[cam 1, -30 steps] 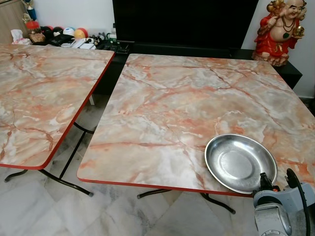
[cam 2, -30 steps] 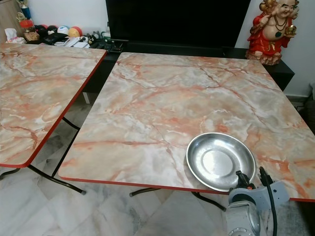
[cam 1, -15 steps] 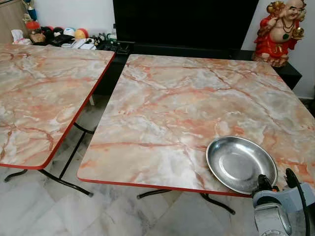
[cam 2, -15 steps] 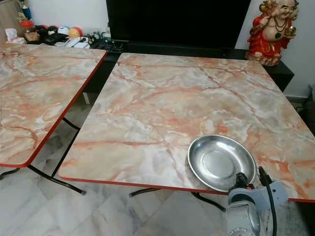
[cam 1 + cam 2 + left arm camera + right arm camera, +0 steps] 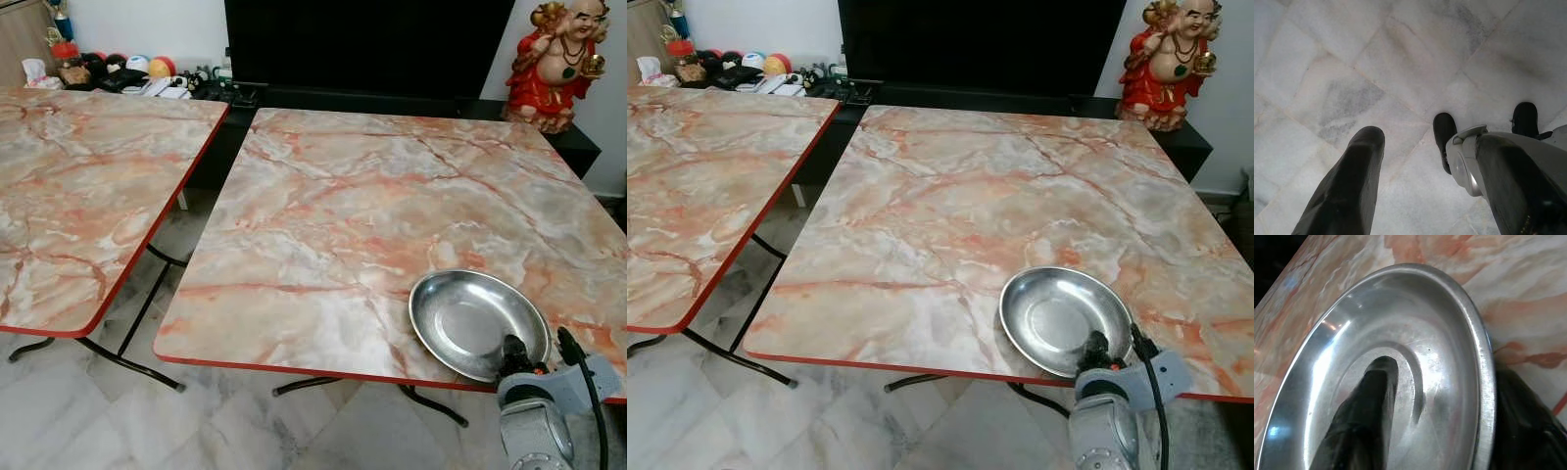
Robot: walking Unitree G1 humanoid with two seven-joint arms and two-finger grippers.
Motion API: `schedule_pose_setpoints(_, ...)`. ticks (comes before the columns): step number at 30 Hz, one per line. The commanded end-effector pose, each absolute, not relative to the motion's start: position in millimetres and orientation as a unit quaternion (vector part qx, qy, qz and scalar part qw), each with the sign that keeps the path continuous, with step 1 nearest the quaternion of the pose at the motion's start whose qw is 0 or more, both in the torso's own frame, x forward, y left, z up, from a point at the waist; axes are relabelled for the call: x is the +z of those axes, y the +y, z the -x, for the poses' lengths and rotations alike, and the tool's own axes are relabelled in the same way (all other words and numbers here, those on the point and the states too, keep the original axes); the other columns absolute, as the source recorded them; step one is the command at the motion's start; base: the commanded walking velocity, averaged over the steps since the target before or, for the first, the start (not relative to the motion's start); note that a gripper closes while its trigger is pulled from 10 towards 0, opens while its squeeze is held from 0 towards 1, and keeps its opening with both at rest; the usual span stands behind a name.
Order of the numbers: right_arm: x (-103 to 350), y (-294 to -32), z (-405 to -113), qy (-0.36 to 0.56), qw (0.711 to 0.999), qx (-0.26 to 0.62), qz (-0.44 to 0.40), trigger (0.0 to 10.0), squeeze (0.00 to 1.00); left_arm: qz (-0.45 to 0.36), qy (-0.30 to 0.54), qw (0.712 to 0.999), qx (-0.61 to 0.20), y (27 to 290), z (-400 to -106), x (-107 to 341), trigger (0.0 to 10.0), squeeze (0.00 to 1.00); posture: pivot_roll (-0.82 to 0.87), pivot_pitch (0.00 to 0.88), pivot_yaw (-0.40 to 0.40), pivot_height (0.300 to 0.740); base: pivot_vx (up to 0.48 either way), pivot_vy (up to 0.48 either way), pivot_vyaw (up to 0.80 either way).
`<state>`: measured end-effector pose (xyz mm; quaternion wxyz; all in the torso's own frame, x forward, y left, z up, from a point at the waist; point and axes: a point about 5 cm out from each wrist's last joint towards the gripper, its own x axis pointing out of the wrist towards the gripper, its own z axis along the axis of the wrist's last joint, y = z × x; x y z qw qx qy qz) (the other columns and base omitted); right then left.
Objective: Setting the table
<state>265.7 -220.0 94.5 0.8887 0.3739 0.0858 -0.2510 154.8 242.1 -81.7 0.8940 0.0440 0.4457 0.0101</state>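
The round, shallow stainless-steel plate sits flat on the near right corner of my marble-patterned table with the red edge, directly ahead of my right gripper. My open fingers straddle its right rim: one black finger lies inside the dish, the other outside and under the edge. Any push goes to the left. My left gripper hangs spread over the pale marble floor tiles, well away.
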Motion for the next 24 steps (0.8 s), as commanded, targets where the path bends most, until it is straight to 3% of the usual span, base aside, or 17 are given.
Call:
schedule_pose_setpoints(1, 100.9, -219.9, -266.8, 0.076, 0.897, -0.245, -0.361, 10.0, 0.76, -0.048, 0.462, 0.885, 0.003, 240.3, -146.8, -85.8, 10.0, 0.0, -0.07, 0.1, -0.043, 0.74, 0.0, 0.0, 0.0)
schedule_pose_setpoints(7, 102.0, -219.5, -267.4, 0.073, 0.902, -0.249, -0.344, 10.0, 0.71, -0.049, 0.463, 0.885, 0.001, 239.3, -146.7, -86.2, 10.0, 0.0, -0.07, 0.102, -0.046, 0.74, 0.0, 0.0, 0.0)
schedule_pose_setpoints(8, 102.3, -218.7, -266.7, 0.075, 0.906, -0.251, -0.333, 10.0, 0.09, -0.049, 0.463, 0.885, 0.001, 238.9, -146.6, -86.3, 10.0, 0.0, -0.07, 0.102, -0.046, 0.74, 0.0, 0.0, 0.0)
schedule_pose_setpoints(9, 102.1, -218.3, -266.3, 0.077, 0.907, -0.251, -0.329, 10.0, 0.0, -0.049, 0.463, 0.885, 0.001, 238.8, -146.5, -86.3, 10.0, 0.0, -0.08, 0.101, -0.046, 0.74, 0.0, 0.0, 0.0)
schedule_pose_setpoints(24, 102.0, -226.5, -258.8, 0.063, 0.905, -0.291, -0.305, 10.0, 0.0, -0.05, 0.466, 0.883, -0.002, 237.4, -145.9, -87.1, 10.0, 0.0, -0.08, 0.101, -0.049, 0.74, 0.0, 0.0, 0.0)
